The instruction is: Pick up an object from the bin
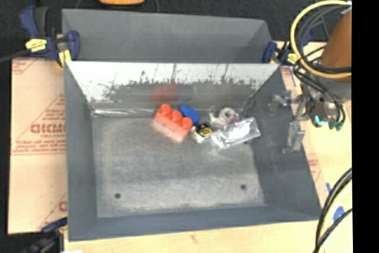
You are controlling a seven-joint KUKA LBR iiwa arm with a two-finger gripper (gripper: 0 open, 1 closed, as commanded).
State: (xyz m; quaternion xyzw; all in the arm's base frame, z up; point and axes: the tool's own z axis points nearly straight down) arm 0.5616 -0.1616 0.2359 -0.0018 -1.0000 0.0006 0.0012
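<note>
Evidently nothing is lifted yet: my gripper (294, 134) hangs over the bin's (177, 186) wall, open or closed I cannot tell, well apart from the red block (172, 122) and silver wrapper (237, 131).

Brick (173, 121) lies left of wrapper (237, 132) in bin (177, 181).

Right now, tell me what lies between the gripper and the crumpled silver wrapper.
Nothing loose: the camera view shows only bare bin wall between the gripper and the silver wrapper.
</note>
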